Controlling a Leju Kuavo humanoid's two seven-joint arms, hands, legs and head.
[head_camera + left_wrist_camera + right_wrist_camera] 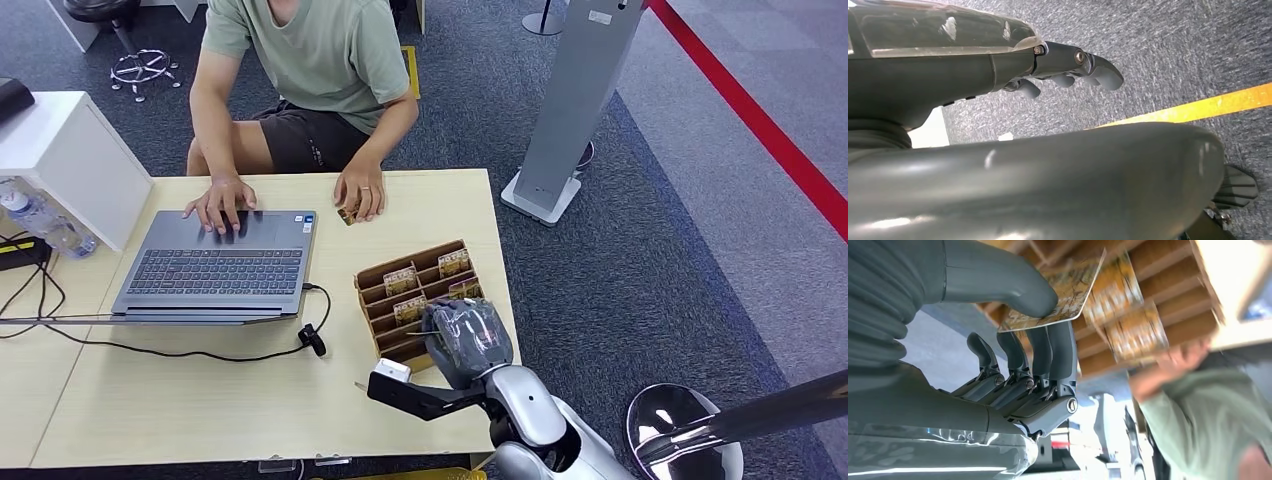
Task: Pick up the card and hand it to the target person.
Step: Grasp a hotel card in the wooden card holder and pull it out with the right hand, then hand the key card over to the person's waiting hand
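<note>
Office setting: grey carpet tiles [640, 250], pale desk [200, 400], open laptop [215, 265], swivel-chair base [143, 68].

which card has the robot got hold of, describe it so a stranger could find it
On the pale wooden table, right of the laptop, stands a brown cardboard card rack. At its near right corner the right hand pinches one yellow patterned card between thumb and fingers. Unlike the cards slotted in the rack, it is held free.

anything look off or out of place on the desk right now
Nothing stands out. The right hand pinches a card over the slotted cardboard card holder, whose other cards sit upright in their slots. The laptop lies flat, cable attached.
</note>
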